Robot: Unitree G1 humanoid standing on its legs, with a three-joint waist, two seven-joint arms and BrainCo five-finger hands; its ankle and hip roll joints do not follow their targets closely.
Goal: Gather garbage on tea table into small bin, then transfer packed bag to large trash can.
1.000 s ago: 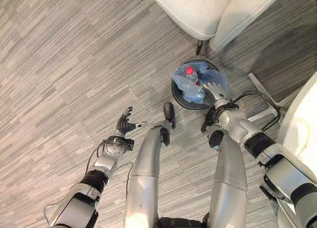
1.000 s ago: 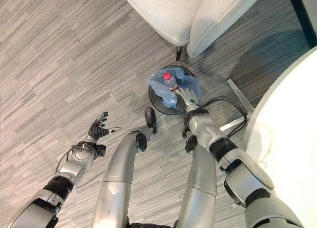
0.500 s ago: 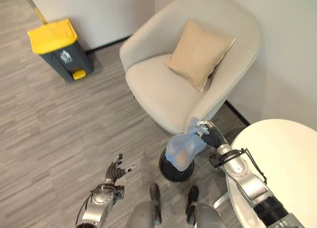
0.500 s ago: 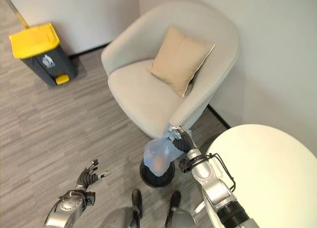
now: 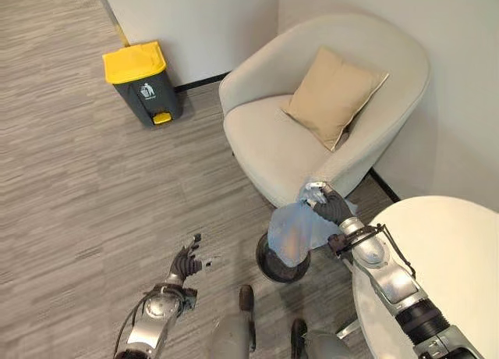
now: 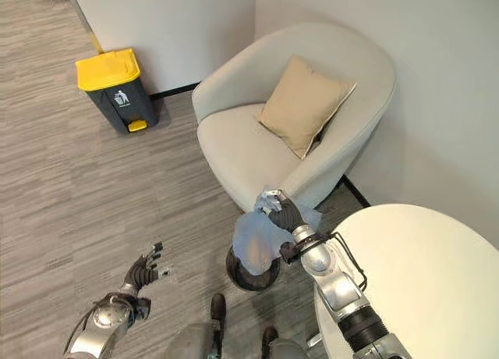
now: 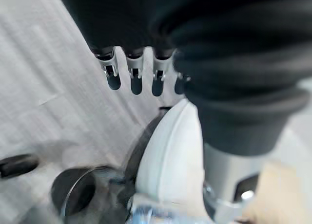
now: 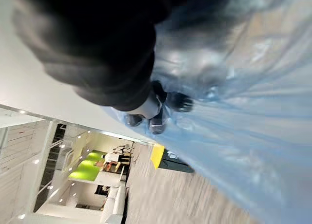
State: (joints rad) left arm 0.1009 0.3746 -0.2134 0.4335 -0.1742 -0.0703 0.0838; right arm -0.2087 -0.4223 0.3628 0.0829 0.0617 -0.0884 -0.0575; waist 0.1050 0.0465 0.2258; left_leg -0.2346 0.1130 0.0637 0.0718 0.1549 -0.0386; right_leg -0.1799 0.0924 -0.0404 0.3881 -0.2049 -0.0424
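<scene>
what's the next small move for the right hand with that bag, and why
Probably lift a bit higher, then swing toward the yellow-lidded can. The right hand is shut on the top of the blue bag, whose bottom hangs at the rim of the small bin, so it may not be clear yet. The can stands across the floor by the wall. The left hand is open, low.

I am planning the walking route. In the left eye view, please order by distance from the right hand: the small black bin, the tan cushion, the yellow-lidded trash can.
Measured from the right hand, which grips the blue bag:
1. Small black bin, on the floor just below the hand, under the hanging bag.
2. Tan cushion, on the armchair seat behind the hand.
3. Yellow-lidded trash can, far across the floor on the robot's left, by the wall.
</scene>
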